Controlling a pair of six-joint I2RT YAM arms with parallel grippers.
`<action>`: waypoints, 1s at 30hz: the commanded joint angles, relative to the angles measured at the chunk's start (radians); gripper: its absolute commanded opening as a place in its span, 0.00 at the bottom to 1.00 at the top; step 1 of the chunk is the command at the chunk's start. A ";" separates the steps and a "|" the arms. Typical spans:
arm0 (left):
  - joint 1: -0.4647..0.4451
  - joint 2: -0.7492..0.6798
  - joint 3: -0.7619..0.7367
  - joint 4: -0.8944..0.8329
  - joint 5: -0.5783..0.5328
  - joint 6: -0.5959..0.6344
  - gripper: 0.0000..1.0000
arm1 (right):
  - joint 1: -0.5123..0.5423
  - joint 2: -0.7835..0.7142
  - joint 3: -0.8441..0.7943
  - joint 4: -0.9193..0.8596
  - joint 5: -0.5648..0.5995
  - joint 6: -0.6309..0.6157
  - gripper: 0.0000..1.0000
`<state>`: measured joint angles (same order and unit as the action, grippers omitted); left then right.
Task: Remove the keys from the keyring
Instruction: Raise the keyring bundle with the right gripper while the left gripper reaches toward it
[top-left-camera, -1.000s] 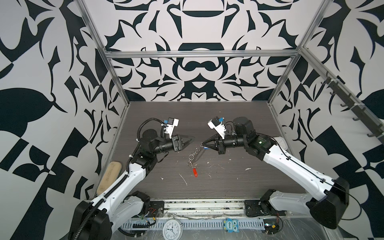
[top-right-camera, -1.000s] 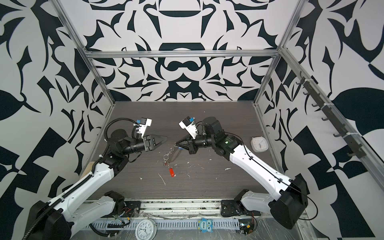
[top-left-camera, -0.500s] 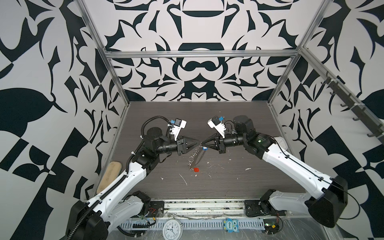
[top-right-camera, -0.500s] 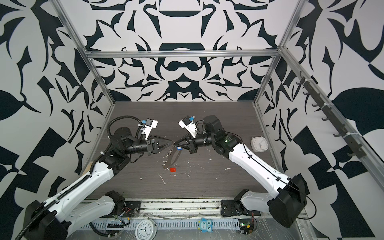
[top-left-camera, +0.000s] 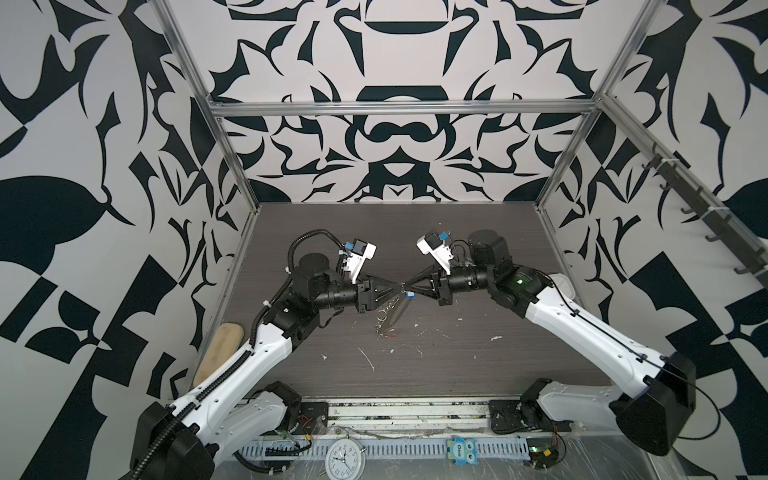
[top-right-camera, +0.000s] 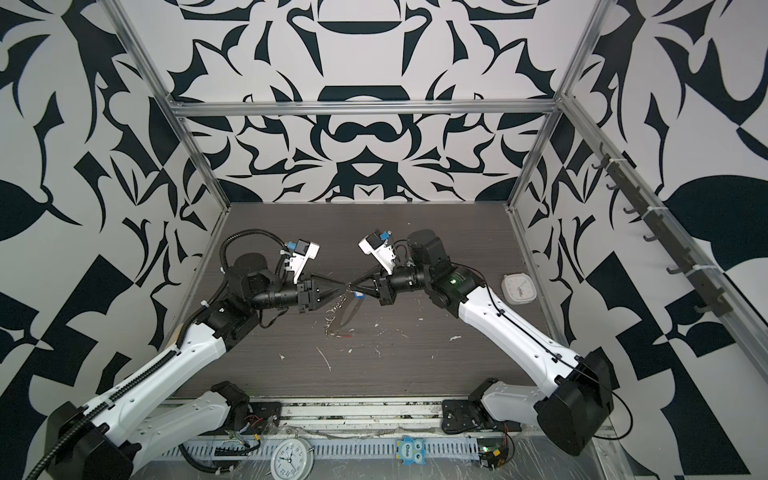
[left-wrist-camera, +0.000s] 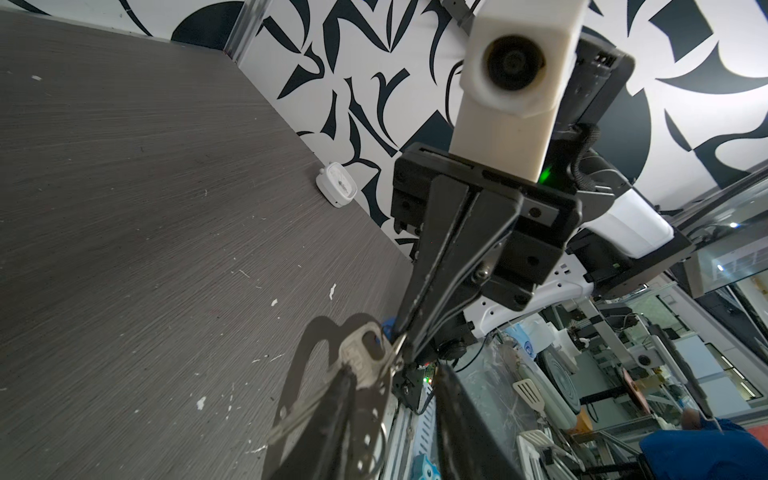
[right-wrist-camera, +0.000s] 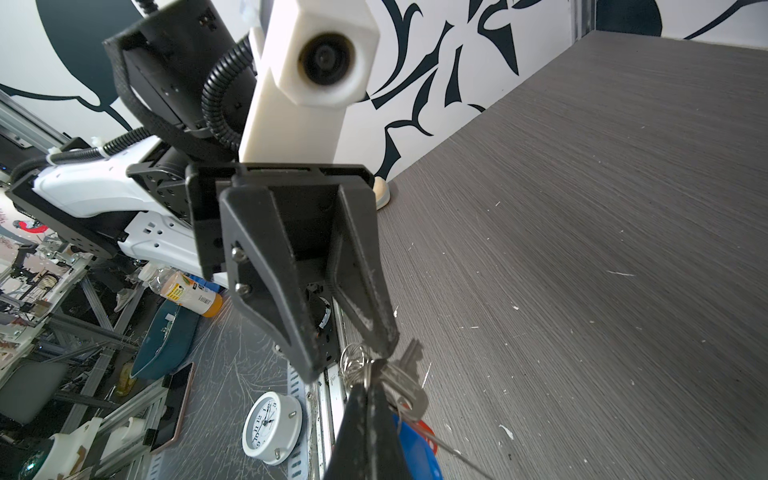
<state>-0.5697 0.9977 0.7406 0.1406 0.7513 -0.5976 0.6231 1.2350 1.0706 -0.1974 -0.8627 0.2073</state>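
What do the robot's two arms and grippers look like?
Both arms have white shells on black joints. The left arm carries a black ribbed cable hose; the right arm a thin black cable and a small green light. The left gripper and right gripper each have two black tapered fingers with a white camera housing.

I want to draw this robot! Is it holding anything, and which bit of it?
The right gripper pinches the keyring by its top ring; the rest dangles. The left gripper is open, holding nothing.
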 joint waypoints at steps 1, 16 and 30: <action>-0.007 -0.009 0.034 -0.009 -0.001 0.024 0.36 | 0.001 -0.034 0.035 0.057 -0.026 0.009 0.00; -0.030 0.015 0.043 0.022 -0.004 0.024 0.20 | 0.000 -0.025 0.019 0.094 -0.030 0.040 0.00; -0.032 -0.013 0.052 0.023 -0.029 0.030 0.23 | 0.000 -0.026 0.005 0.109 -0.062 0.058 0.00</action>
<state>-0.5968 1.0042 0.7570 0.1375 0.7177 -0.5770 0.6231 1.2350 1.0698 -0.1478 -0.8860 0.2584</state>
